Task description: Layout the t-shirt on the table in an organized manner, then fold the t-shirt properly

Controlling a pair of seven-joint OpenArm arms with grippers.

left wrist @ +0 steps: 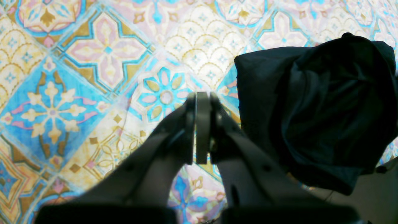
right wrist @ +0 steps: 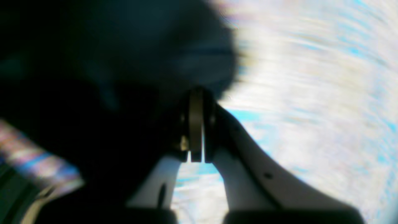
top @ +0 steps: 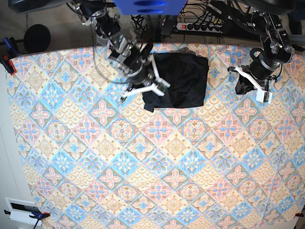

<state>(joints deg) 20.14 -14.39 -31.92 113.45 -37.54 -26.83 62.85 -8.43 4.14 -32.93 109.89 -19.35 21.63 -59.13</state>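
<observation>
The black t-shirt [top: 183, 78] lies as a folded bundle at the back middle of the patterned table [top: 143, 157]. My right gripper [top: 155, 88] is at the bundle's front left corner. In the blurred right wrist view its jaws [right wrist: 196, 93] are shut, with the black t-shirt [right wrist: 124, 62] right at the tips; no cloth shows between them. My left gripper [top: 261, 93] is off to the right of the t-shirt, apart from it. In the left wrist view it [left wrist: 202, 96] is shut and empty over the table [left wrist: 93, 77], with the t-shirt [left wrist: 317, 109] to its right.
A round black object [top: 37, 38] sits off the table at the back left. A power strip and cables [top: 200, 26] run behind the back edge. A clamp [top: 7, 59] grips the left edge. The table's far edge is just behind the t-shirt.
</observation>
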